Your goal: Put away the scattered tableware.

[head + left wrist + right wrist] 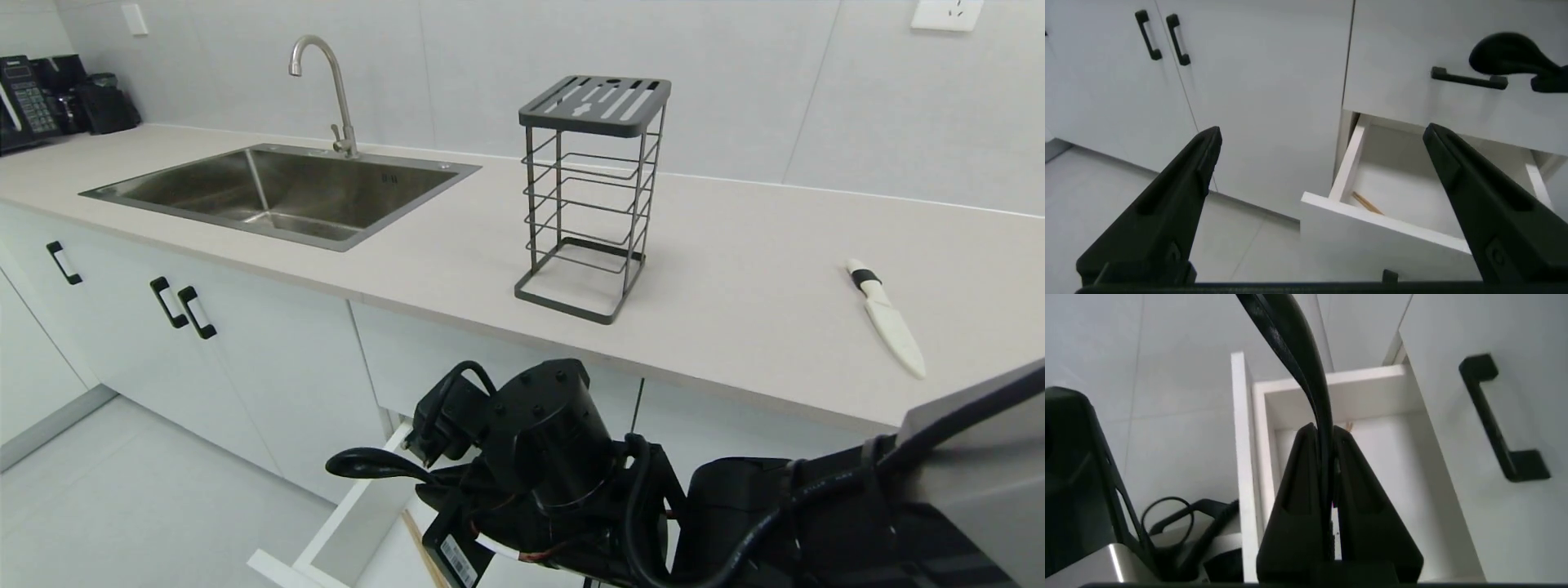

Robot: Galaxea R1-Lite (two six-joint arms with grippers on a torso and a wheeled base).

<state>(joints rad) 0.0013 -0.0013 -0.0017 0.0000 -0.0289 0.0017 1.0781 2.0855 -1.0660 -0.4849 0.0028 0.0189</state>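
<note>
Black utensil (1290, 351) gripped by right end effector (1327, 437) above drawer (1346, 167) | left end effector (1323, 135) spread wide, empty

Kitchen counter scene: one white knife (886, 318), one wire rack (589, 196), one sink (282, 192) with one tap (326, 90), three black cupboard handles (167, 302), one open drawer (322, 543), one black spoon (371, 464), one wall socket (947, 14).

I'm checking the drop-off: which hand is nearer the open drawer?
Right. The right hand hangs above the drawer, shut on a black spoon; the left hand is open, set back from the drawer's front.
</note>
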